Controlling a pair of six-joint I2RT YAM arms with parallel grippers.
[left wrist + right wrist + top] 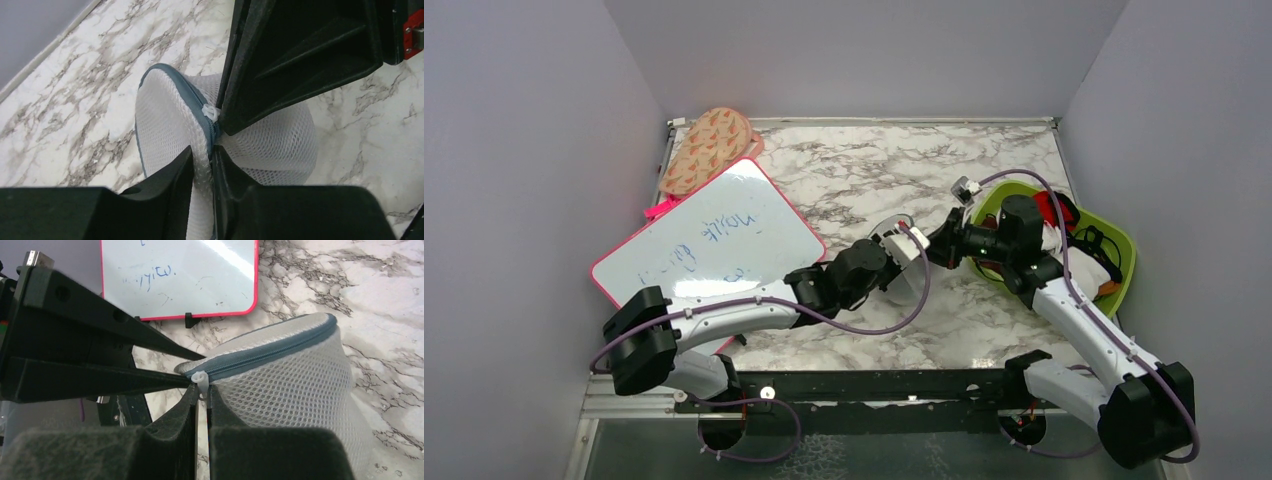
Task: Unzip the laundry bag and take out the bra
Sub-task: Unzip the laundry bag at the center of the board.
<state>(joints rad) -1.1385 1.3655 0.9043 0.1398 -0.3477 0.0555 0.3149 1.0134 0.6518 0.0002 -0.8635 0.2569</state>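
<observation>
1. The right fingers (pixel 190 407) are closed on the white zipper pull (pixel 200 377).
2. The left fingers (pixel 189 162) pinch the mesh seam just beside that pull.
3. The laundry bag (pixel 285 385) sits mid-table (pixel 380 290) between both arms, with its zipper (pixel 270 352) apparently shut. The bra is not visible.
4. The mesh is probably light and floppy and will bunch, so anchor the rim close to the pull and draw along the seam.
</observation>
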